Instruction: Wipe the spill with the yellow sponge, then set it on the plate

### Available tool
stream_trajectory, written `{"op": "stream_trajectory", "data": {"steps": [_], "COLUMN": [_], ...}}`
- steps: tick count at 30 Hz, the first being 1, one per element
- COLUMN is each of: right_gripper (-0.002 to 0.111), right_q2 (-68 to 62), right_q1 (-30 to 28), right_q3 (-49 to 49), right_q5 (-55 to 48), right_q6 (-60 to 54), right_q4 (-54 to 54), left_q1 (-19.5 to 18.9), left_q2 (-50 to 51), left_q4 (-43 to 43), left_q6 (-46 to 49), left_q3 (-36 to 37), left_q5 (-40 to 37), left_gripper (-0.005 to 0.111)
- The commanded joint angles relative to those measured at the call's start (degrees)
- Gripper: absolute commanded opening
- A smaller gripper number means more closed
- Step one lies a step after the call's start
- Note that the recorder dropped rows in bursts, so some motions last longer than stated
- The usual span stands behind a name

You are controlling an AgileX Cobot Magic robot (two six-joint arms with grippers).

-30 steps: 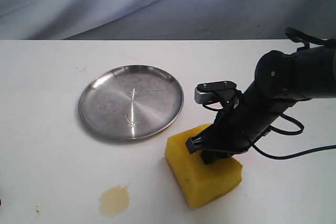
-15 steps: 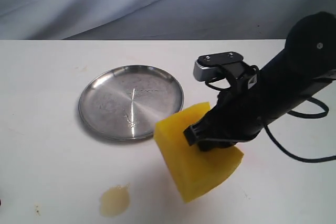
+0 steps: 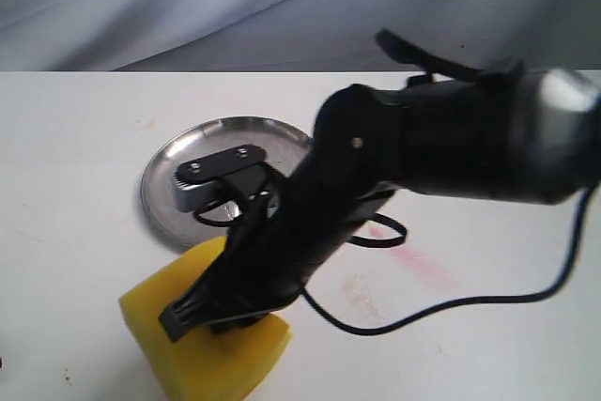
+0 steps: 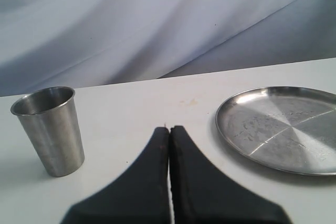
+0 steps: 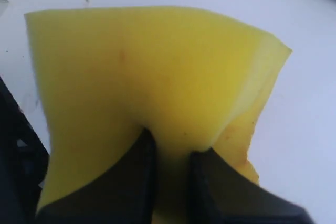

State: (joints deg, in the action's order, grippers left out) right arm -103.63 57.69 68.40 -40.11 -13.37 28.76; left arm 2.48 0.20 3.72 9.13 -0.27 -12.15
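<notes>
The yellow sponge point(image 3: 202, 354) is held above the table at the front left of the exterior view, where the tan spill lay; the spill is hidden under it. My right gripper point(image 3: 221, 312) reaches across the middle and is shut on the sponge point(image 5: 152, 82), its black fingers point(image 5: 131, 177) pinching the foam. The steel plate point(image 3: 202, 161) lies behind the sponge, partly covered by the right arm; the left wrist view shows the plate point(image 4: 278, 129) too. My left gripper point(image 4: 169, 132) is shut on nothing, hovering over bare table.
A pink-red streak point(image 3: 413, 255) marks the white table right of the arm. A steel cup point(image 4: 50, 129) stands upright beyond the left gripper, left of the plate in that view. A black cable point(image 3: 451, 302) trails over the table.
The right arm has swept left and forward with the sponge, from beside the plate's right edge to over the spill. The spill has gone from sight and the pink streak is uncovered.
</notes>
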Motion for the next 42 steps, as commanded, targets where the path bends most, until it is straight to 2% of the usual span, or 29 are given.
{"op": "stream_trajectory", "data": {"steps": [1,6,9,15,21,28,32,36,42], "right_gripper": [0.000,0.000,0.000,0.000,0.000,0.000,0.000,0.000,0.000], "right_q2": [-8.2,-15.3,-17.2,-18.6,-16.8,-13.8,-11.3,-9.4,-11.8], "right_q1": [1.8,1.9,1.9,1.9,0.8,-5.3,-8.8,-10.3,-8.4], "right_q3": [9.0,17.3,18.7,18.5,12.4,1.1,-3.7,-4.3,1.9], "right_q5": [-3.6,-8.3,-10.3,-15.7,-17.5,-16.5,-15.7,-13.9,-13.0], "right_q6": [-0.1,0.3,0.3,8.5,18.4,21.8,23.2,23.9,16.0], "right_q4": [0.8,0.5,-1.1,-15.8,-31.5,-36.9,-38.6,-38.0,-22.6], "left_q1": [0.3,0.3,0.3,0.3,0.3,0.3,0.3,0.3,0.3], "left_q2": [-0.2,-0.2,-0.2,-0.2,-0.2,-0.2,-0.2,-0.2,-0.2], "left_q4": [0.2,0.2,0.2,0.2,0.2,0.2,0.2,0.2,0.2], "left_q6": [0.0,0.0,0.0,0.0,0.0,0.0,0.0,0.0,0.0], "left_q3": [0.3,0.3,0.3,0.3,0.3,0.3,0.3,0.3,0.3], "left_q5": [0.4,0.4,0.4,0.4,0.4,0.4,0.4,0.4,0.4], "left_gripper": [0.000,0.000,0.000,0.000,0.000,0.000,0.000,0.000,0.000]}}
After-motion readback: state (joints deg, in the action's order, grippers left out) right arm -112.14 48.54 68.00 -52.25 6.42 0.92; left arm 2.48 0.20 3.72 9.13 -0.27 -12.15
